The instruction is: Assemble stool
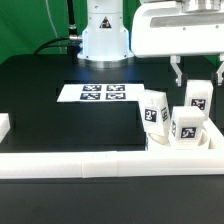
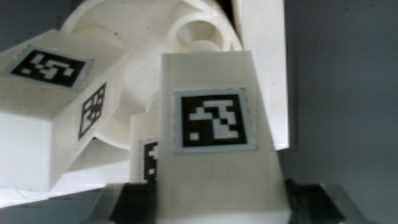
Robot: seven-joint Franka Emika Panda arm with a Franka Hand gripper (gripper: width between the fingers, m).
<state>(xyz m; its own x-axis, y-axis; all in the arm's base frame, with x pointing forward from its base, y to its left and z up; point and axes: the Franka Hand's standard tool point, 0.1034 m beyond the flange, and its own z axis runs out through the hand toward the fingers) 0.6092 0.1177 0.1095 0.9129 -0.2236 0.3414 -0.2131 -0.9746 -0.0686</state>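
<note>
In the exterior view three white stool legs with black-and-white tags stand close together at the right: one leg (image 1: 153, 110), one nearer leg (image 1: 185, 128), and a far leg (image 1: 197, 97). My gripper (image 1: 198, 80) comes down from above onto the far leg, a dark finger on each side of it. In the wrist view that leg (image 2: 221, 110) fills the middle, its tag facing the camera, and my gripper (image 2: 221, 205) is shut on it, both dark pads (image 2: 135, 200) against its sides. Behind it are the rounded white seat (image 2: 151, 35) and another tagged leg (image 2: 50, 68).
The marker board (image 1: 100, 94) lies flat on the black table in front of the robot base (image 1: 104, 35). A long white border rail (image 1: 70, 163) runs along the front edge and turns up at the exterior view's right (image 1: 212, 150), close to the legs.
</note>
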